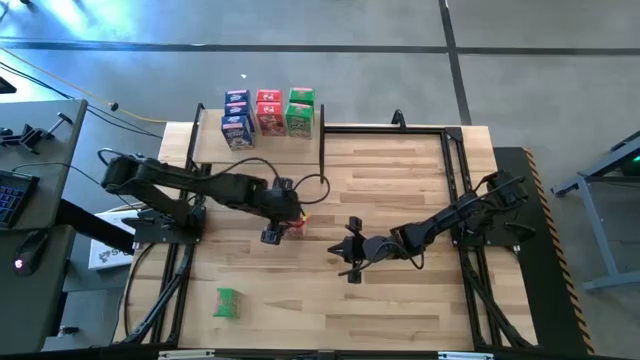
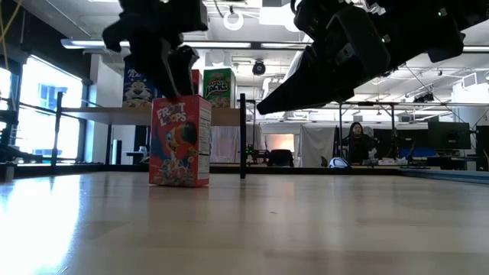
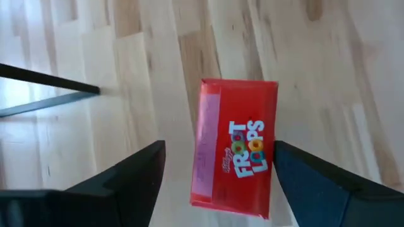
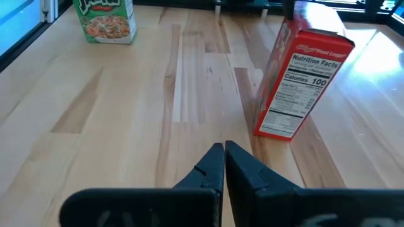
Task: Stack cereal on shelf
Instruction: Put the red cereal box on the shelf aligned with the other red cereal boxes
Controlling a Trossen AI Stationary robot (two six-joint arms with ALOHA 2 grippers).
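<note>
A green cereal box [image 1: 228, 302] lies alone near the bench's [image 1: 400, 300] front-left edge, while seven more boxes [image 1: 268, 112] stand on the shelf [image 1: 205, 125] at the back. The left gripper [image 1: 272, 232], fingers spread, hangs over an upright red Froot Loops box [image 2: 180, 141] mid-bench. Just beside it to the right, the right gripper [image 1: 350, 250] hovers with fingers pressed together.

The wooden table [image 1: 400, 310] lies under the left gripper [image 1: 280, 228]. A white paper [image 1: 105, 252] lies off the table, well away from that gripper, behind its arm. A dark keyboard [image 1: 12, 195] sits even farther out that way. A person [image 2: 356, 141] sits far back in the room.
</note>
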